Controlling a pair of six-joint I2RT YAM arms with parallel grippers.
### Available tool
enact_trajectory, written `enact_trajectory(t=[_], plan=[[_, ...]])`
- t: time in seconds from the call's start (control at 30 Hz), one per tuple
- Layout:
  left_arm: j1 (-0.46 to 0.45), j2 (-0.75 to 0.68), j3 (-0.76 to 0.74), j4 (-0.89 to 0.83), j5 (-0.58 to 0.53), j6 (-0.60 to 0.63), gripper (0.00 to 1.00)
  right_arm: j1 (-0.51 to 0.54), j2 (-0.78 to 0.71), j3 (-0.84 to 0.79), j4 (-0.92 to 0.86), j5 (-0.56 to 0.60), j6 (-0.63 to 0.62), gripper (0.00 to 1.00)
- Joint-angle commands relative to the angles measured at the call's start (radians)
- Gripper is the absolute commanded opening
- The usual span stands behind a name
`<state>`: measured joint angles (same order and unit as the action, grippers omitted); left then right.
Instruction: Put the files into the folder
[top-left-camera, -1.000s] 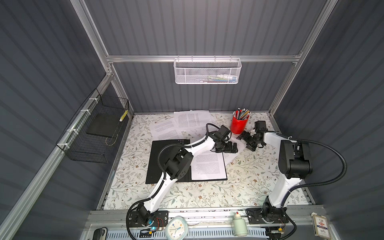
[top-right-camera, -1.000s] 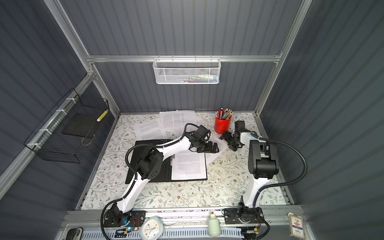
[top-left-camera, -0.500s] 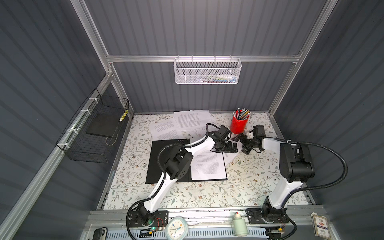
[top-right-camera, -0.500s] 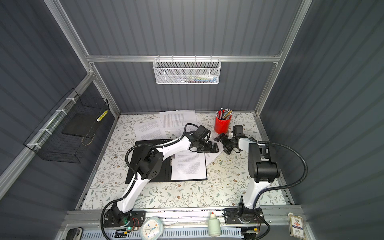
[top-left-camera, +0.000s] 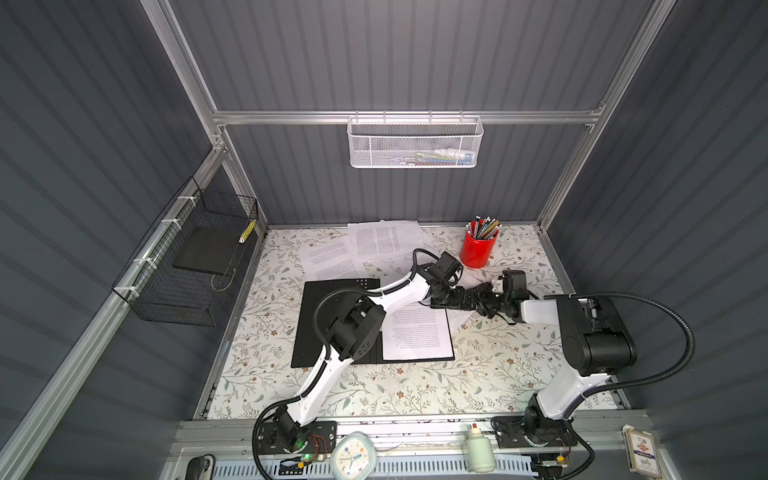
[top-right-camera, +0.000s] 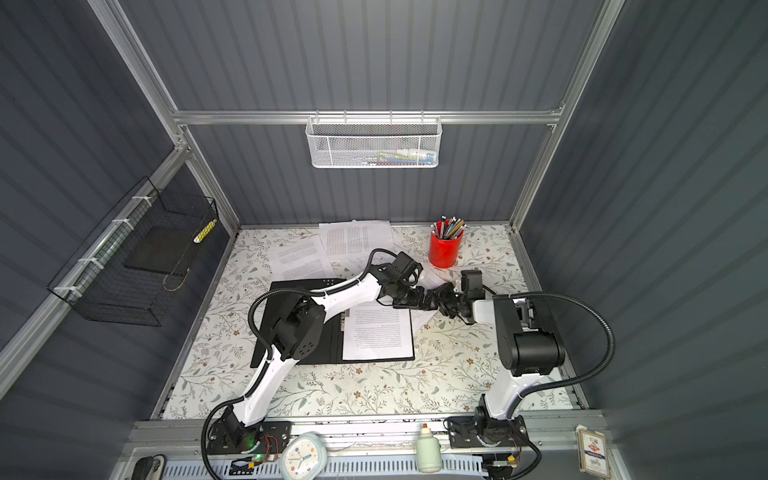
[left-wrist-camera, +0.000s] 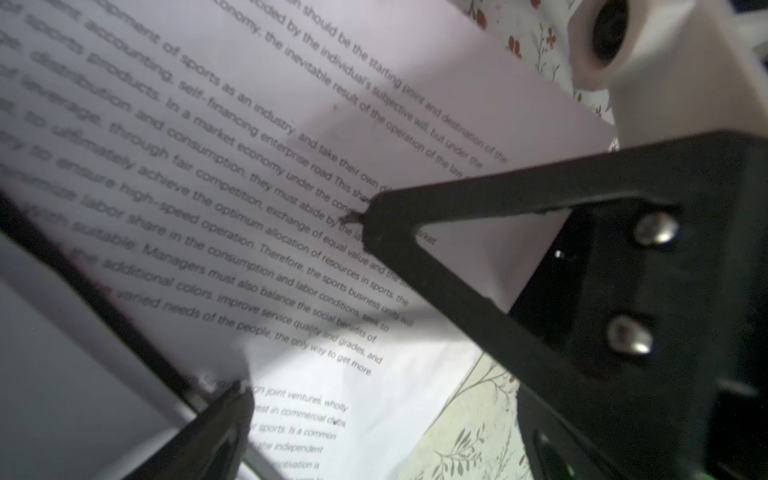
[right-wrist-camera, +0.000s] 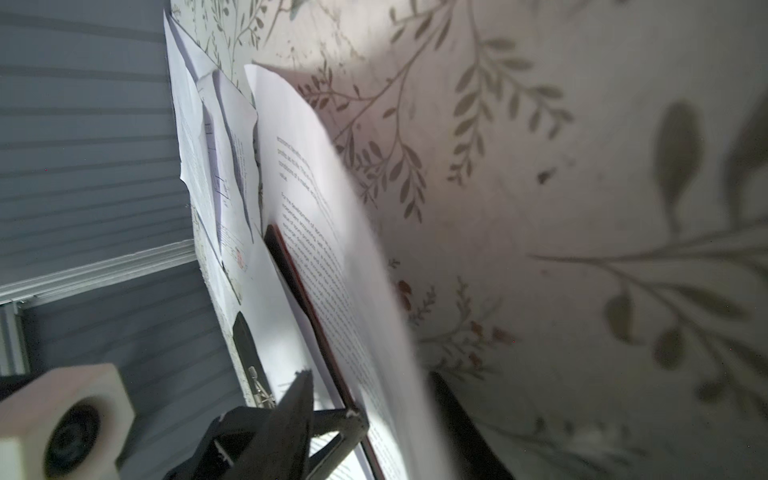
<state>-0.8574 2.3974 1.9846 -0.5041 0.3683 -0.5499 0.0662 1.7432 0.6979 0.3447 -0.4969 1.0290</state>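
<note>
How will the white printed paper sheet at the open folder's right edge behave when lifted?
Probably floppy: the white printed paper sheet bends where raised. Thin, so likely light; it may slide over the open black folder.

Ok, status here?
Left gripper open at folder corner. Right gripper at lifted sheet edge, grip unclear. Filed sheet lies flat. Left arm crosses folder.
</note>
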Motion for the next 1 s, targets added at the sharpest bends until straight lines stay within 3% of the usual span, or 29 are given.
enact_trajectory(t=[0.0, 0.17, 0.37, 0.57, 0.7, 0.8, 0.97], plan=[[0.006, 0.01, -0.02, -0.007, -0.003, -0.022, 1.0, 0.061, -0.041, -0.067, 0.035, 0.017, 0.042, 0.23], [0.01, -0.015, 0.019, 0.002, 0.046, -0.009, 1.0, 0.064, -0.164, -0.11, -0.027, 0.104, 0.002, 0.0], [0.024, -0.201, 0.035, 0.061, 0.11, -0.014, 1.0, 0.055, -0.361, 0.004, -0.371, 0.15, -0.22, 0.0], [0.091, -0.466, -0.122, 0.048, 0.025, 0.032, 1.0, 0.048, -0.542, 0.188, -0.722, 0.237, -0.442, 0.0], [0.19, -0.657, -0.324, 0.015, -0.098, 0.059, 1.0, 0.087, -0.531, 0.392, -0.938, 0.205, -0.552, 0.0], [0.267, -0.772, -0.449, -0.029, -0.178, 0.101, 1.0, 0.174, -0.486, 0.556, -1.05, 0.211, -0.606, 0.0], [0.352, -0.889, -0.559, -0.123, -0.258, 0.162, 1.0, 0.322, -0.369, 0.824, -1.196, 0.113, -0.654, 0.0]])
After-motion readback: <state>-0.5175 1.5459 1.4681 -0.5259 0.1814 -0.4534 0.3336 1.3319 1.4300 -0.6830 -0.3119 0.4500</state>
